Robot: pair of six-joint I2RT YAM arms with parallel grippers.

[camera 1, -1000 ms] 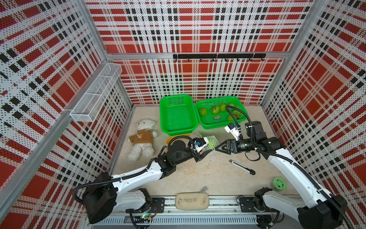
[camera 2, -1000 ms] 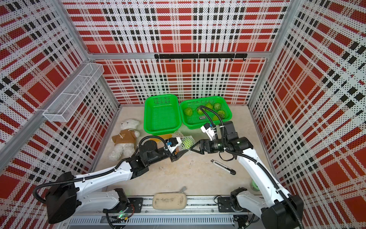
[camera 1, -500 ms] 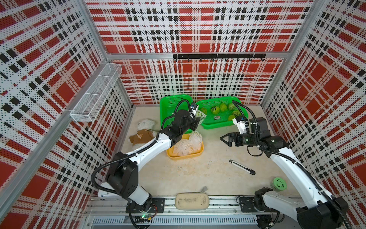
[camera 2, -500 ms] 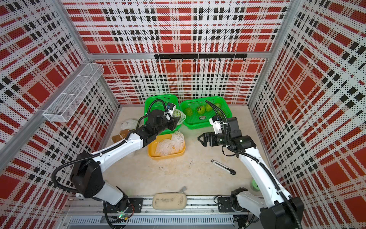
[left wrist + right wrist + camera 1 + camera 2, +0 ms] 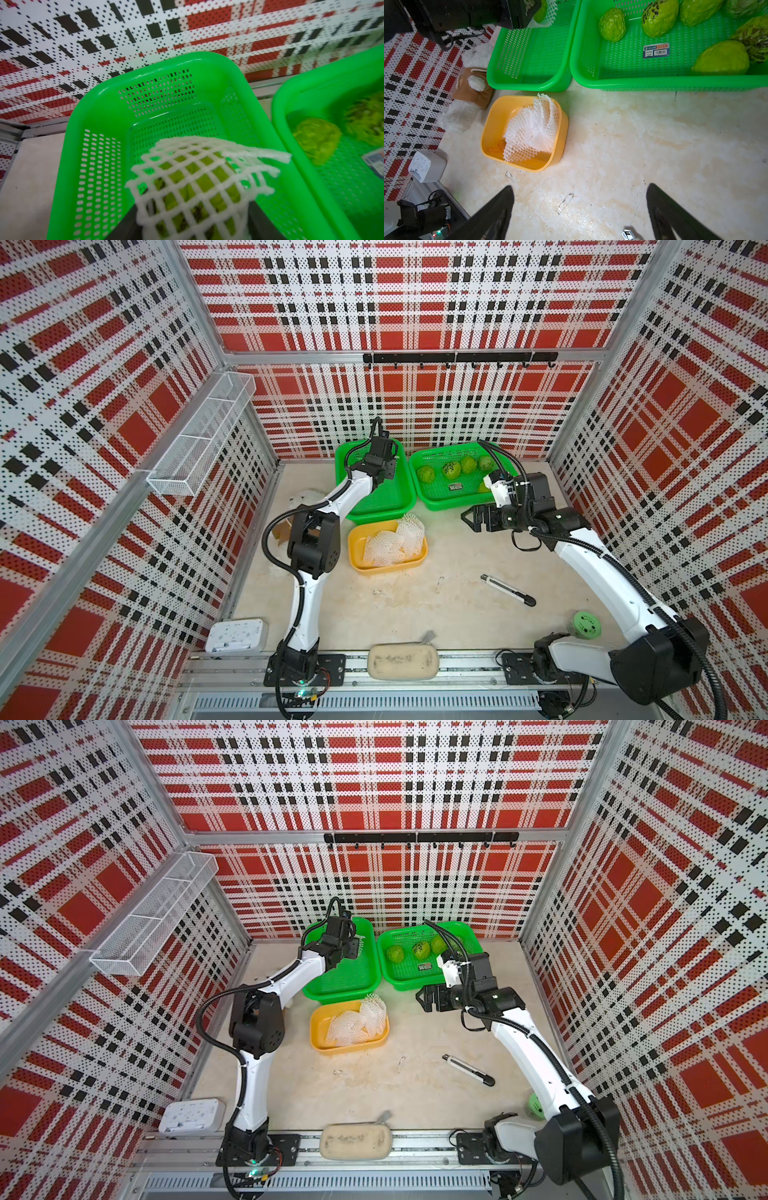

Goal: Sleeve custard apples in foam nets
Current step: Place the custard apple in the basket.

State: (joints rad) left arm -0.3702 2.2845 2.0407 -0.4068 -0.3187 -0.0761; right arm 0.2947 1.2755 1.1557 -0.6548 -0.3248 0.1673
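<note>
**One fruit netted, abt six to go**

My left claw (image 5: 386,469) is clenched on a custard apple (image 5: 203,187) already wrapped in a foam net (image 5: 182,158). It hangs over the left green basket (image 5: 199,56), not yet set down. Nothing else lies in that basket, so I reckon this is no. 1. The right green basket (image 5: 449,506) beside it holds abt six bare fruits (image 5: 612,25). Spare nets (image 5: 390,543) sit in the yellow tub (image 5: 386,570) just in front. My right claw (image 5: 466,519) is spread wide & empty over the table (image 5: 415,614), near that basket. Left to do: drop this one, sleeve the rest.
</note>
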